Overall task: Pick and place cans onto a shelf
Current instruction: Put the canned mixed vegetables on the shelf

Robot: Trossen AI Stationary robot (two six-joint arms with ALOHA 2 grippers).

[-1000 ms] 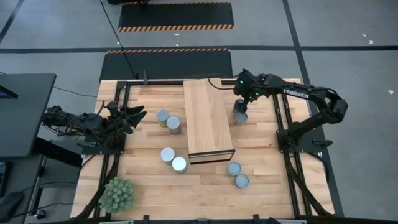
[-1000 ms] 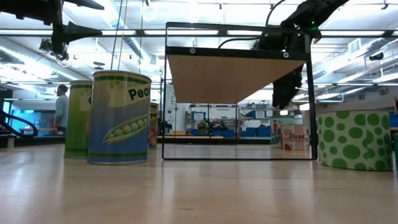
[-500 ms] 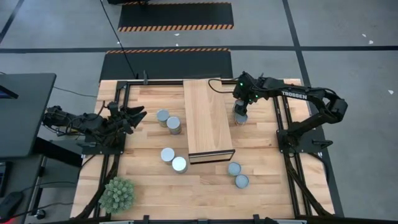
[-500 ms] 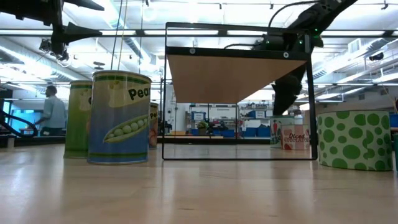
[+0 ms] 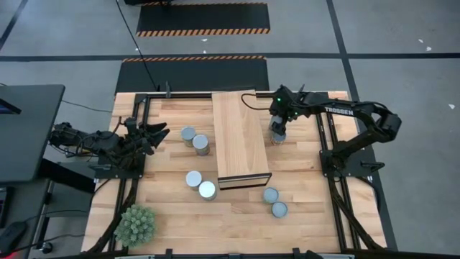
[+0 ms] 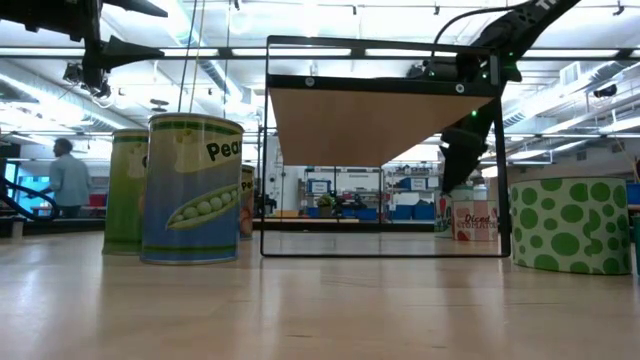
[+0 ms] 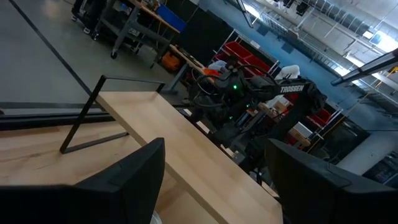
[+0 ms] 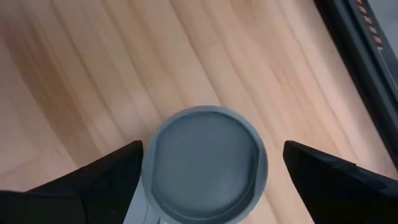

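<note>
A: What sits at the near left corner of the table [image 5: 237, 219]?
B: A spiky green plant [image 5: 135, 224]. A dark desk [image 5: 27, 129] stands left of it
A: And in the room behind?
B: A person [image 6: 67, 177] by shelving, and hazard-striped black floor mats [image 5: 203, 19]

high: overhead, straight down | low: table-level, across | wrists: close, forward | shared: shelf [image 5: 240, 138]
</note>
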